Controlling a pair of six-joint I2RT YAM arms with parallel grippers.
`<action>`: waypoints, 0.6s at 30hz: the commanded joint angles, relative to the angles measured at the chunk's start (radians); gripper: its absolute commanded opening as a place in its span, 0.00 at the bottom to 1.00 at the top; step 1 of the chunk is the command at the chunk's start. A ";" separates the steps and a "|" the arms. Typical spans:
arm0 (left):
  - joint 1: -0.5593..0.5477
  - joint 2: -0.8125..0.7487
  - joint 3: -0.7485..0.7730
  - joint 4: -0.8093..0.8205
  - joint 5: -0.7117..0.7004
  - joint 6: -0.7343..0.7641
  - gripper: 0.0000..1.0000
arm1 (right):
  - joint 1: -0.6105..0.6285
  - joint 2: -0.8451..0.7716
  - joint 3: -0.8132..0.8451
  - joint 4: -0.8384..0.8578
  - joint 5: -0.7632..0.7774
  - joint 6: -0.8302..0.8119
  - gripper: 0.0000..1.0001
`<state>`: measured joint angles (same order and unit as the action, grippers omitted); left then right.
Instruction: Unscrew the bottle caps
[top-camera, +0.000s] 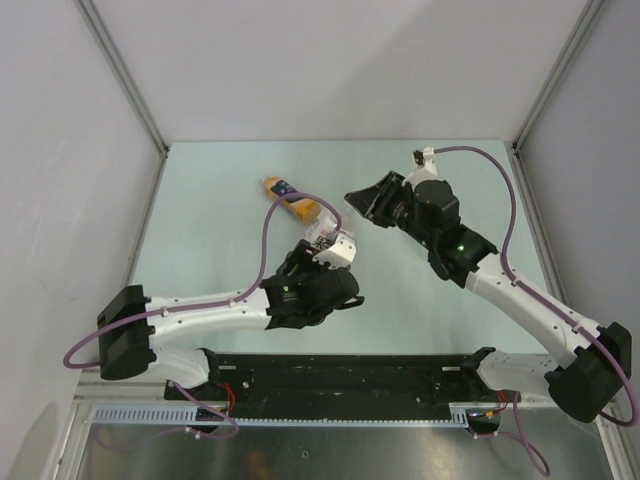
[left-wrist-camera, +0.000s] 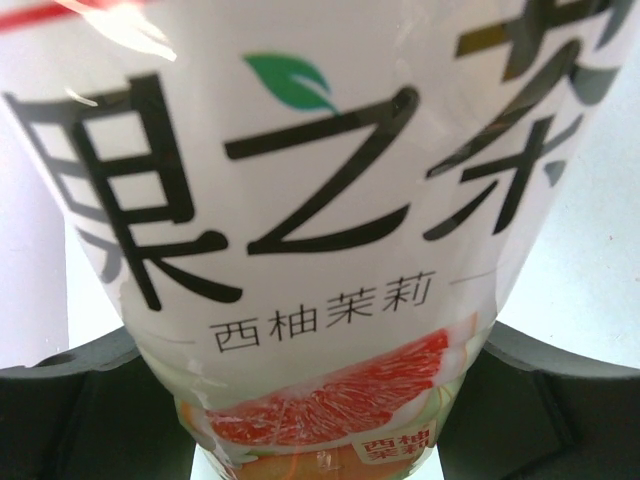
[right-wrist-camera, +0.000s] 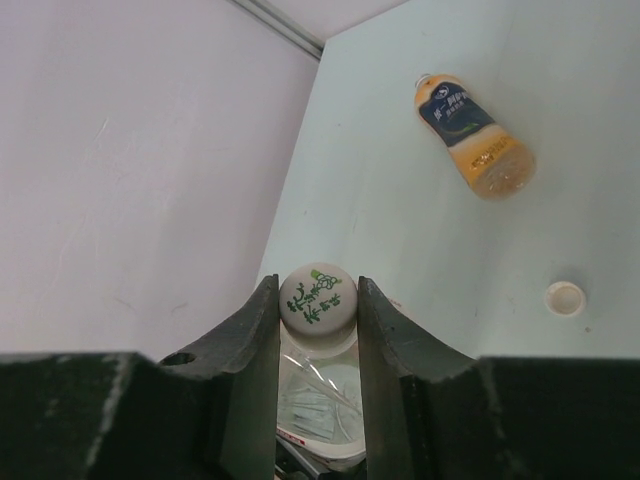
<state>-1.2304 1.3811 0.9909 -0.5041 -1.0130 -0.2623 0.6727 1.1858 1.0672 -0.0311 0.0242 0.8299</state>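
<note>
My left gripper (top-camera: 322, 262) is shut on a white-labelled grapefruit tea bottle (left-wrist-camera: 300, 200), which fills the left wrist view and shows in the top view (top-camera: 325, 237). The dark fingers (left-wrist-camera: 70, 410) press on both sides of it. My right gripper (right-wrist-camera: 317, 305) is shut on that bottle's whitish cap (right-wrist-camera: 317, 295), which has green print on top; the clear bottle neck (right-wrist-camera: 320, 400) shows below it. In the top view the right gripper (top-camera: 358, 203) hangs over the bottle and hides the cap. A loose whitish cap (right-wrist-camera: 565, 297) lies on the table.
An orange drink bottle (top-camera: 290, 198) with a dark blue label lies on its side at the back of the pale green table (top-camera: 220, 200), also in the right wrist view (right-wrist-camera: 470, 140). White walls close the back and both sides.
</note>
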 joint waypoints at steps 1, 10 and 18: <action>-0.020 -0.016 -0.009 -0.006 0.053 0.034 0.15 | -0.013 -0.039 -0.003 0.110 -0.074 -0.041 0.00; -0.020 -0.048 0.004 -0.003 0.140 0.077 0.10 | -0.078 -0.050 -0.049 0.235 -0.261 0.013 0.00; -0.018 -0.118 0.042 0.013 0.252 0.145 0.09 | -0.098 -0.061 -0.057 0.311 -0.341 0.030 0.00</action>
<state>-1.2293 1.3121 0.9897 -0.5125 -0.9146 -0.2268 0.5800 1.1645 1.0031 0.1062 -0.2241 0.8234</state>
